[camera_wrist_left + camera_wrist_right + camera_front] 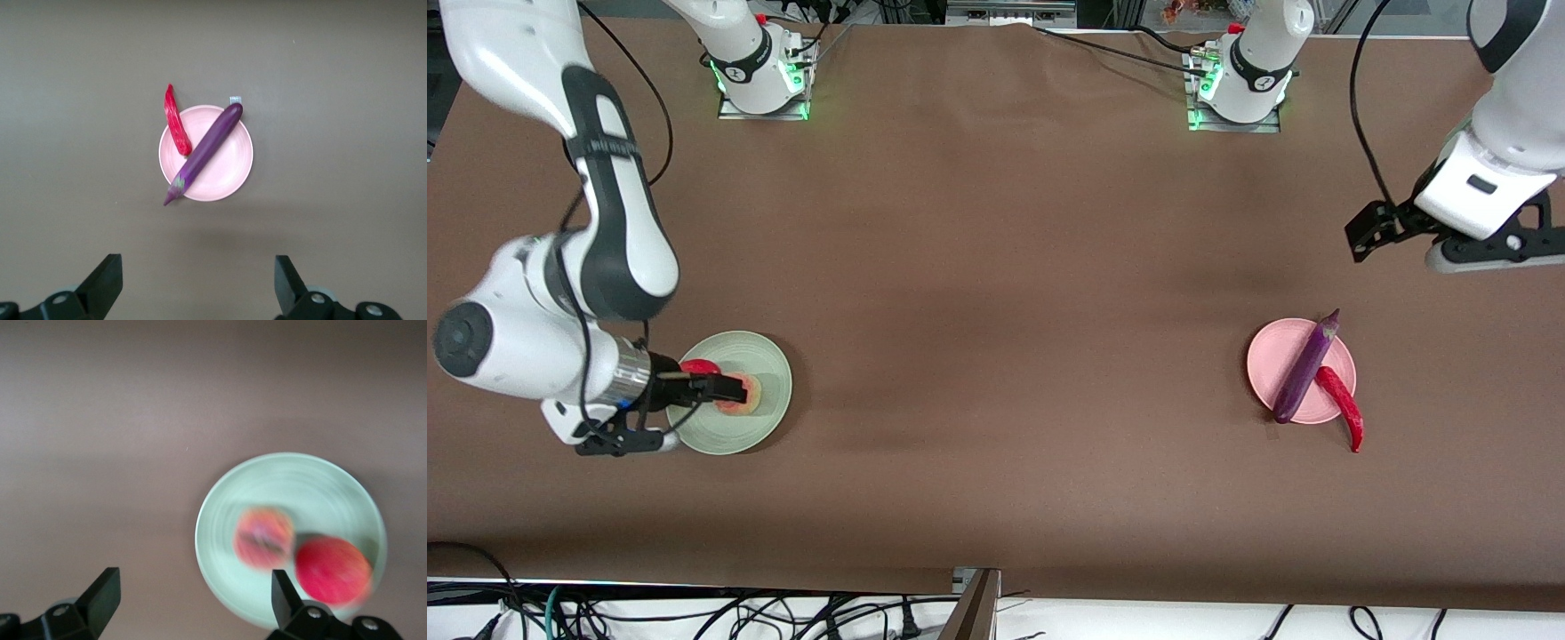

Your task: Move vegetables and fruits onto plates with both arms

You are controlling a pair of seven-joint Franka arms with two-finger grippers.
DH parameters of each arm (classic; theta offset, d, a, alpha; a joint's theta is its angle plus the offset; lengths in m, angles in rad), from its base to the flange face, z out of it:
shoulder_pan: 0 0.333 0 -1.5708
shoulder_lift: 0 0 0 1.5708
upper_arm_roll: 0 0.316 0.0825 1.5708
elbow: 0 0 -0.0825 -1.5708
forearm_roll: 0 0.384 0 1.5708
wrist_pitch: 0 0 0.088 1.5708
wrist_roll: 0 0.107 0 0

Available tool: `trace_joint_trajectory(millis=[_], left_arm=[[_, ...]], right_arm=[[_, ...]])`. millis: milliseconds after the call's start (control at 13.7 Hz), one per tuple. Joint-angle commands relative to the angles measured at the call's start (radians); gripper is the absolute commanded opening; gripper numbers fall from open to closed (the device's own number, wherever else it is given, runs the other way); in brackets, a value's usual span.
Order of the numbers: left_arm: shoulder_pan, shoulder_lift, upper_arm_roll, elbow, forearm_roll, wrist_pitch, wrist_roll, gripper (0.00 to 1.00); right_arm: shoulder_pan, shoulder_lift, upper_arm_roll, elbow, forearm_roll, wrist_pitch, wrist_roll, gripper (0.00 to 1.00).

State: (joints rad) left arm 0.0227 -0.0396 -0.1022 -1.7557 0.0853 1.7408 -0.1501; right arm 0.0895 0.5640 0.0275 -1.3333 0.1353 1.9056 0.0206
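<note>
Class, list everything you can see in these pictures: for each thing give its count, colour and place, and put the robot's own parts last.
Table: one, brown cover, under everything.
Green plate: one, pale green, toward the right arm's end.
Peach: one, orange-pink, on the green plate.
Round fruit: one, red, on the green plate beside the peach.
Pink plate: one, pale pink, toward the left arm's end.
Eggplant: one, purple, lying across the pink plate.
Chili: one, red, partly on the pink plate, tip overhanging.
Cables: several, black, along the table edges.
Right hand: black, open, over the green plate.
Left hand: black, open, raised above the table.
</note>
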Motion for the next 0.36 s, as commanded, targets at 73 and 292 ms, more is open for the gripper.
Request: trace_joint_trajectory(millis=[73, 292], left_arm=[[-0.023, -0.026, 0.047, -0.050, -0.073, 0.037, 0.087, 1.00], [-0.024, -0.017, 0.045, -0.036, -0.071, 0.028, 0.084, 1.00]], right_arm=[[0.030, -0.225, -0.001, -0.052, -0.072, -0.201, 0.070, 1.00], [0.033, -0.343, 0.002, -0.067, -0.083, -0.327, 0.076, 1.00]])
